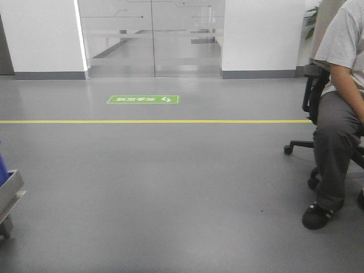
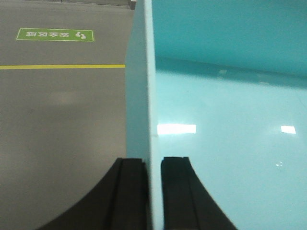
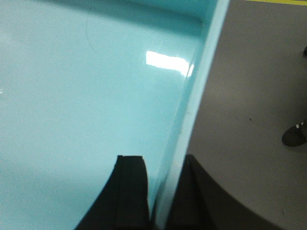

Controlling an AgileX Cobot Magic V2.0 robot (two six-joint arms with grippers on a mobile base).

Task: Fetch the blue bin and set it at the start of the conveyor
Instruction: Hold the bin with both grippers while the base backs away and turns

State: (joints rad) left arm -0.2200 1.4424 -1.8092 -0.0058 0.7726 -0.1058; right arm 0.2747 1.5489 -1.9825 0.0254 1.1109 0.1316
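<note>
The blue bin (image 2: 225, 120) is a light cyan tub and fills the right of the left wrist view. My left gripper (image 2: 153, 160) is shut on its left wall, one finger outside and one inside. In the right wrist view the bin (image 3: 81, 86) fills the left, and my right gripper (image 3: 164, 160) is shut on its right wall the same way. The bin hangs above the grey floor. The bin and grippers do not show in the front view. The conveyor start is out of view.
Grey floor (image 1: 170, 187) lies ahead with a yellow line (image 1: 153, 121) and a green floor sign (image 1: 143, 99). Glass doors (image 1: 151, 37) stand at the back. A seated person (image 1: 338, 125) on a wheeled chair is at the right. A metal cart edge (image 1: 8, 196) is at the left.
</note>
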